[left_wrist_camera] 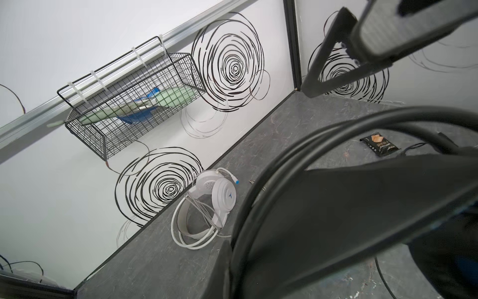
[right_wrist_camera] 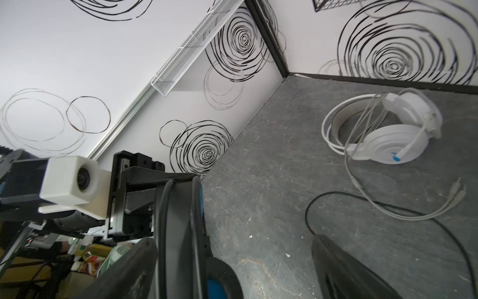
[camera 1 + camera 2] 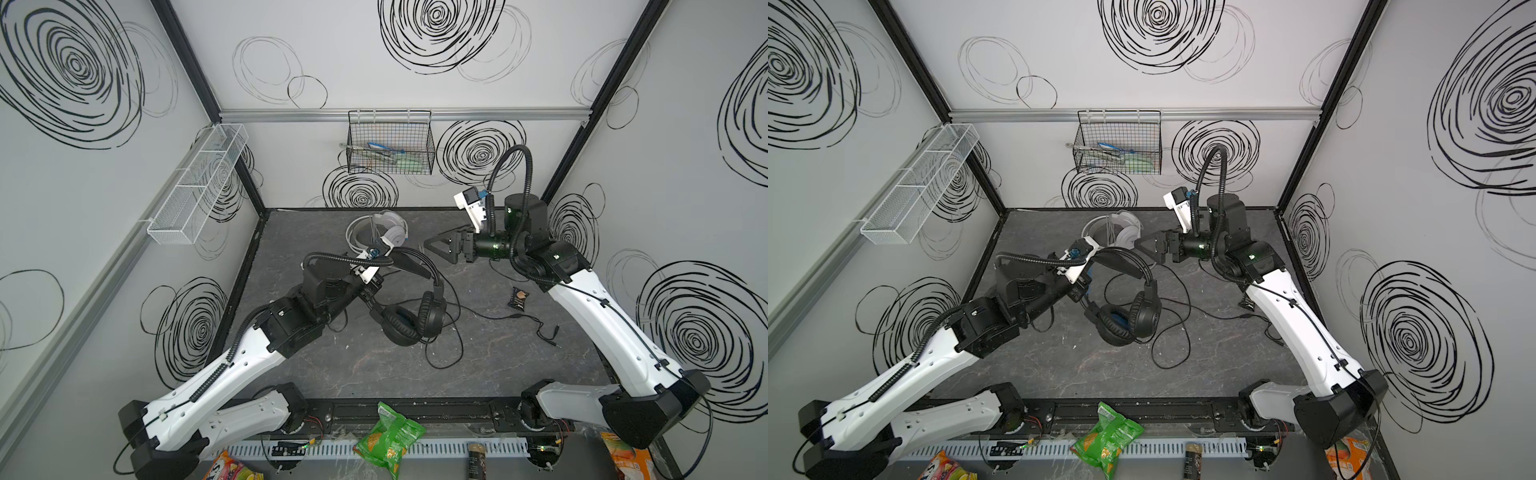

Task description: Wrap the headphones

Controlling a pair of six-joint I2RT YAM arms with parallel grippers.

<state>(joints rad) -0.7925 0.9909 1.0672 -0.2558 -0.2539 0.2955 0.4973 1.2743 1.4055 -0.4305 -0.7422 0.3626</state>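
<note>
Black headset (image 3: 415,321): mid-bench (image 3: 374,374), earcups low (touching the surface or not, I cannot tell), headband arching up and back to the left claw
Left claw (image 2: 151,196): clenched on the headband, so this arm is taken up as the holder
Right claw (image 3: 439,247): released, jaws wide with nothing between them; it hovers just beside the top of the headband, on its right, pointing across at it
Black cable (image 3: 515,316): unwound, sprawled from the earcups toward the right arm, with one big loop toward the front edge and the plug ends (image 3: 552,336) farthest out
Relation that matters: the cable lies below the right claw and nearer the front, on that arm's own side; the right is both the free arm and the nearer one
Cable axis: roughly left to right, earcups to plugs, so a reach down and forward meets it crosswise
White headset (image 3: 392,230): at the back wall, close to the cable, cord mostly looped round its band, tail loose
</note>
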